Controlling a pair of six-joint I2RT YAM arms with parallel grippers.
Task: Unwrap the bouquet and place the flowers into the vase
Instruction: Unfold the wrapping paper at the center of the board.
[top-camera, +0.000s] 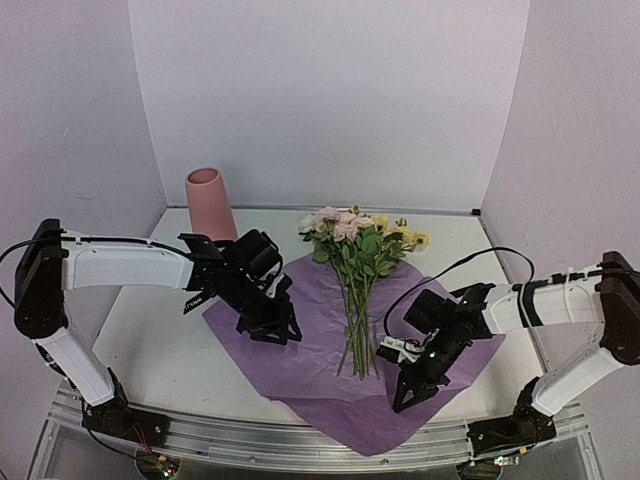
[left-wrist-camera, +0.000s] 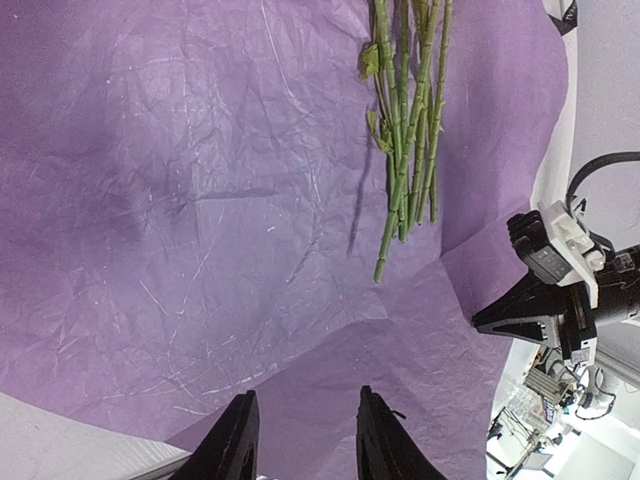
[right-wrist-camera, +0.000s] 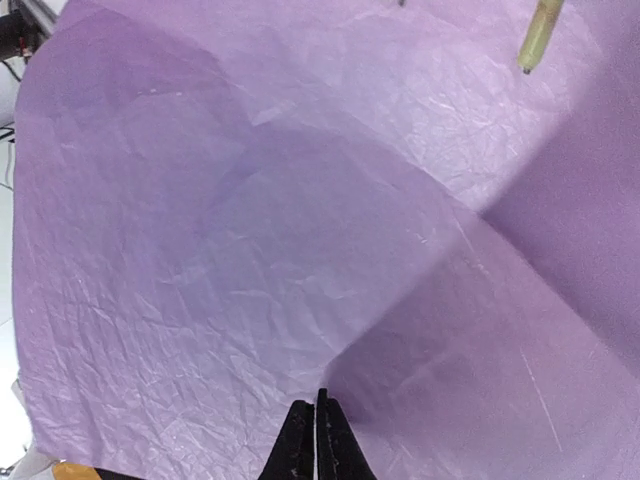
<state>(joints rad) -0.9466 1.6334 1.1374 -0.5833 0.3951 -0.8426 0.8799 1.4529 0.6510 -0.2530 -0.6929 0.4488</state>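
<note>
My left gripper (left-wrist-camera: 305, 445) has its fingers (left-wrist-camera: 235, 445) parted with nothing between them. It hangs over the left part of the crinkled purple paper sheet (top-camera: 320, 385). My right gripper (right-wrist-camera: 317, 440) has its fingers pressed together, tips pointing down at the sheet near its right side, and I cannot tell whether any paper is pinched in them. The sheet lies opened out flat on the table (top-camera: 150, 320), one corner reaching the near edge between my two bases. The flowers (top-camera: 355, 265) lie along the middle of the sheet, between my grippers. Their cut green stems (left-wrist-camera: 405, 150) point toward me, and the pink, cream and yellow blooms fan out past the sheet's far edge. From my right wrist I see only one stem end (right-wrist-camera: 535, 40). The pink vase (top-camera: 210, 203) stands upright at the back left of the table, off the paper and apart from the blooms.
</note>
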